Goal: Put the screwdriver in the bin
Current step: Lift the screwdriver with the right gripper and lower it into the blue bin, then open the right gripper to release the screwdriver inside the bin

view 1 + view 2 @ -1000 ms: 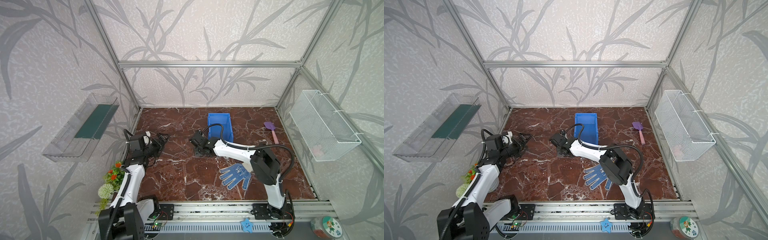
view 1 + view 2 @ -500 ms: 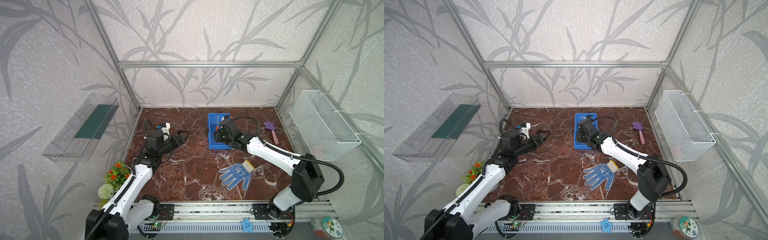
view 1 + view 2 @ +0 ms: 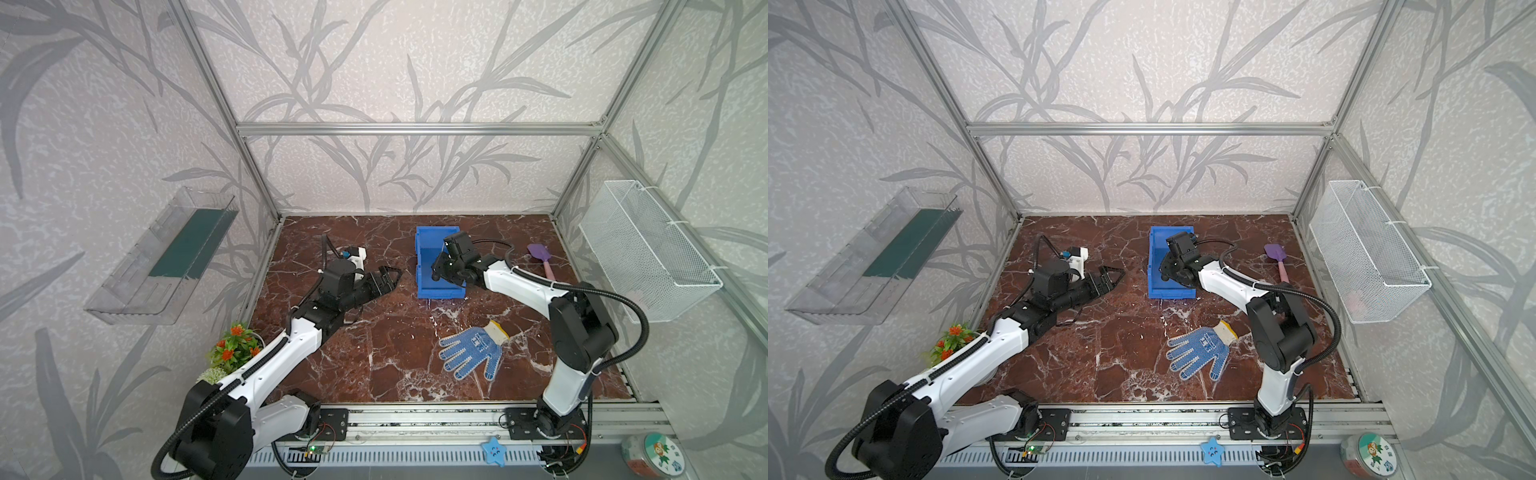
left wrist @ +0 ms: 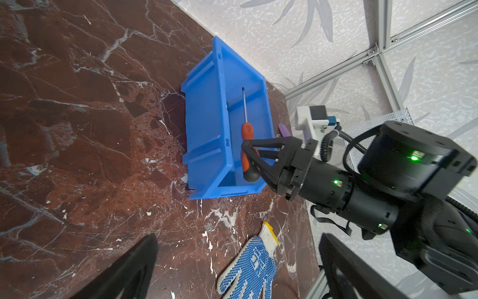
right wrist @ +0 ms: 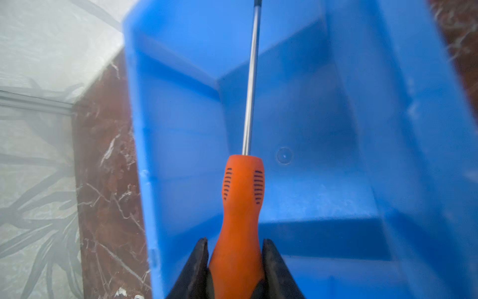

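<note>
The right gripper [image 4: 245, 150] reaches over the bin [image 3: 424, 266], which sits toward the back of the worktop [image 3: 374, 340]. Its jaws are closed tight on the lower part of the screwdriver [image 5: 241, 207] handle, one on each side of the orange grip. The screwdriver lies along the length of the bin, inside its walls. Its black butt end is near the lowered front wall and the thin shaft points at the tall back wall. I cannot tell whether it touches the bin floor or hangs just above it.

The left gripper [image 3: 390, 276] is above the worktop to the left of the bin, aimed at it but apart from it. Its jaws are spread wide and hold nothing.

A blue dotted glove [image 3: 471, 353] lies flat on the worktop nearer the front, well apart from the bin. A purple spatula [image 3: 540, 257] with a pink handle lies to the right of the bin, near the side wall.
</note>
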Controlling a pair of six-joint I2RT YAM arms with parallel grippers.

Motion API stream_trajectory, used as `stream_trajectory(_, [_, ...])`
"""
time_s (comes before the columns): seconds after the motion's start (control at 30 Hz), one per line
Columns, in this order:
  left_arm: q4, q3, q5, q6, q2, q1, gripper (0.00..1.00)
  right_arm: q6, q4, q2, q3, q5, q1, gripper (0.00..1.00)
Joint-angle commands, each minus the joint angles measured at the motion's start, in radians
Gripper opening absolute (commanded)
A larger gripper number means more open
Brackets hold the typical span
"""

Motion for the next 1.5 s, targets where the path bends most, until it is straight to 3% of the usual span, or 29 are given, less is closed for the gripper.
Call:
stream_trajectory(0.0, [0.03,0.029,-0.023,0.015,0.016,-0.012,0.99,0.034,0.008,0.042,0.042,0.0,-0.009,0.16])
stream_trajectory(0.2, [0.025,0.023,-0.034,0.029,0.032,-0.019,0.99,0.028,-0.009,0.122,0.095,0.028,-0.023,0.17])
stream_trajectory(0.43, [0.01,0.026,-0.038,0.042,0.048,-0.019,0.99,0.003,-0.016,0.178,0.147,0.024,-0.026,0.29])
stream_trajectory(0.87, [-0.059,0.051,-0.094,0.085,0.042,-0.021,0.99,-0.076,-0.008,0.088,0.155,-0.014,-0.022,0.51])
stream_trajectory(1.0, [-0.162,0.098,-0.215,0.144,0.026,-0.019,0.99,-0.154,0.02,0.015,0.152,-0.084,-0.011,0.6])
stream_trajectory(1.1, [-0.231,0.142,-0.346,0.207,0.019,-0.018,0.99,-0.235,0.06,-0.08,0.099,-0.107,-0.001,0.74])
stream_trajectory(1.23, [-0.235,0.167,-0.519,0.29,0.024,-0.016,0.99,-0.373,0.091,-0.265,-0.035,-0.032,0.001,1.0])
stream_trajectory(1.47, [-0.032,0.071,-0.83,0.476,0.052,-0.011,0.99,-0.671,0.218,-0.567,-0.366,0.284,-0.007,0.99])
